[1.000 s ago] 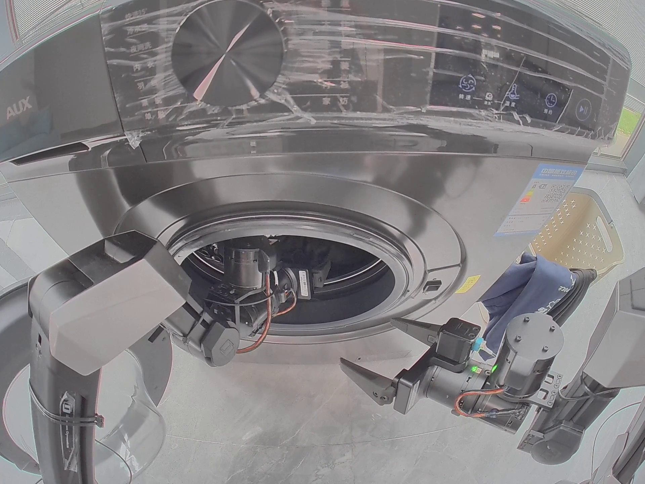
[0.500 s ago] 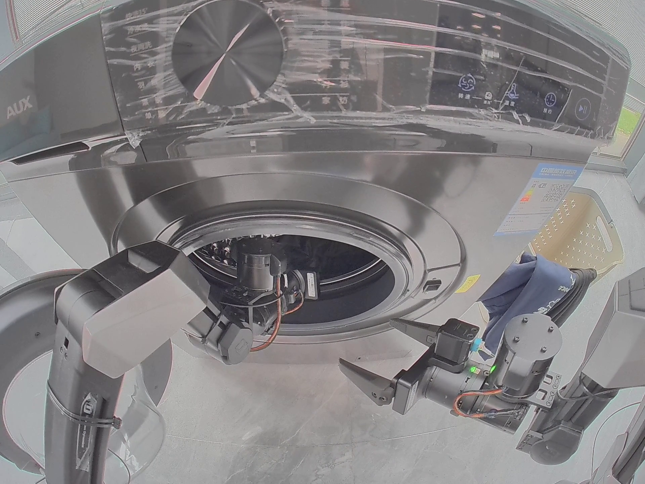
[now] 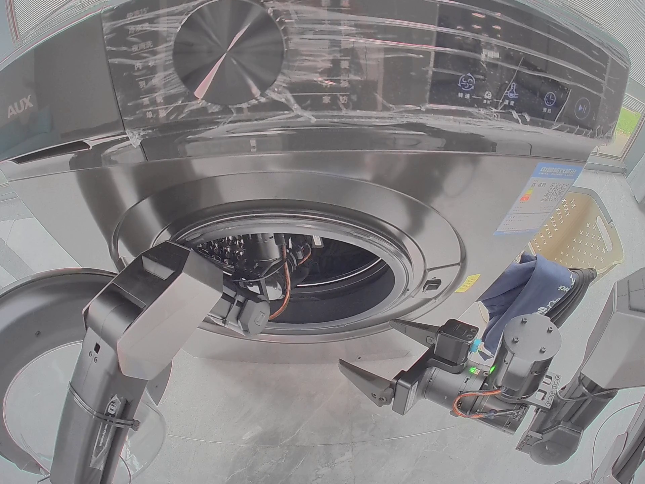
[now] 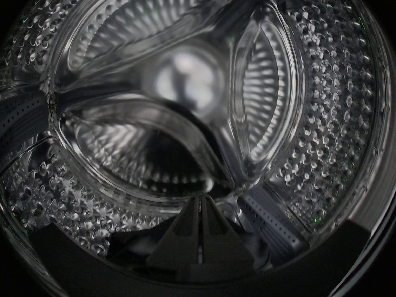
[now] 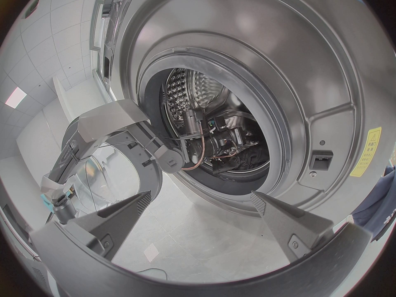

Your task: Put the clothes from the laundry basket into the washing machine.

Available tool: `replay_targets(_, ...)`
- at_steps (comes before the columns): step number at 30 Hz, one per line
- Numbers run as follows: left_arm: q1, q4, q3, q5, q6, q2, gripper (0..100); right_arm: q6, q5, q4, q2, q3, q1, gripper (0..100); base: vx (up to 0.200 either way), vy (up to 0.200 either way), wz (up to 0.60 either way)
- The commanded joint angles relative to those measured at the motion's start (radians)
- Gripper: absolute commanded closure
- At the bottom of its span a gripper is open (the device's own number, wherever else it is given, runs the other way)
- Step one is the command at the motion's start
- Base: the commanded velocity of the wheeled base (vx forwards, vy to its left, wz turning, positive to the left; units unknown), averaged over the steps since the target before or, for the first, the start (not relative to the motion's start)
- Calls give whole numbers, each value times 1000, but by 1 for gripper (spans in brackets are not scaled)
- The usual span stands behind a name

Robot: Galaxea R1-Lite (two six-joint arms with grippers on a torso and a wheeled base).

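Left claw [image 4: 199, 203] inside washing machine [image 3: 349, 189] drum, fingers pressed together, dark garment [image 5: 252, 160] just beside it. Right claw [image 3: 368, 343] spread wide, holding nothing, before the door opening. Blue garment [image 3: 531, 290] to its right, draped on laundry basket [image 3: 584, 226].

Two grippers, the left gripper [image 4: 200, 205] and the right gripper [image 3: 368, 343]; one washing machine [image 3: 349, 183], one door [image 3: 40, 317], one dial [image 3: 228, 52]; behind the right gripper, one laundry basket [image 3: 584, 230] and one blue garment [image 3: 531, 290] (side by side)
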Motion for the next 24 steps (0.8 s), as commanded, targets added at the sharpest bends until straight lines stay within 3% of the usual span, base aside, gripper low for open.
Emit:
replay_targets(1,20,-5,-139,27,-7,95,100,0,0,0,2,2,0,0,0,0,0)
replay_targets(3,17,-7,-135,27,-7,95,100,0,0,0,2,2,0,0,0,0,0)
replay_targets(4,16,-7,-135,27,-7,95,0,0,0,0,2,2,0,0,0,0,0)
replay_targets(9,13,-5,-121,27,-13,83,0,0,0,0,2,2,0,0,0,0,0)
replay_targets(17,-10,81,115,10,-19,-57,0,0,0,0,13,0,2,0,0,0,0)
replay_targets(24,-24,102,125,-19,-15,-8,0,0,0,-2,18,0,14,0,0,0,0)
